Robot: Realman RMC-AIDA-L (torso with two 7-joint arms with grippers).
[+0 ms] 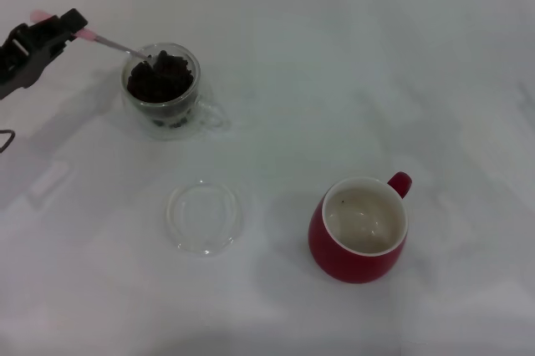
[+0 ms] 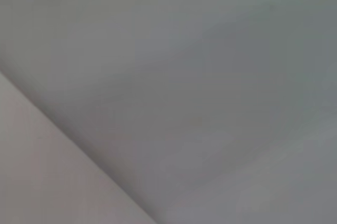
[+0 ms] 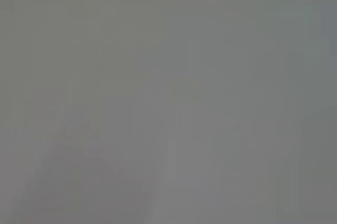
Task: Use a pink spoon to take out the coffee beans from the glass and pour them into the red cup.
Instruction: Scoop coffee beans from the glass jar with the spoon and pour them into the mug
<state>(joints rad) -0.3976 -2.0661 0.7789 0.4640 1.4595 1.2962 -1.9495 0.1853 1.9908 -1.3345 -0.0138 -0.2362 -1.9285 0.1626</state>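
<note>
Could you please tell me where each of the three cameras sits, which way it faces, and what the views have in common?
Head view: on the robot's head, looking forward and down at the table; the left gripper holds the pink spoon in the glass of coffee beans; red cup nearer, right.
Left wrist view: only blank grey surface, no fingers.
Right wrist view: featureless grey.
Shared: nothing recognisable.

The glass sits at ten o'clock, heaped with dark coffee beans; the pink spoon slants in from its nine o'clock side, bowl among them. The red cup stands upright at four o'clock, white inside
</note>
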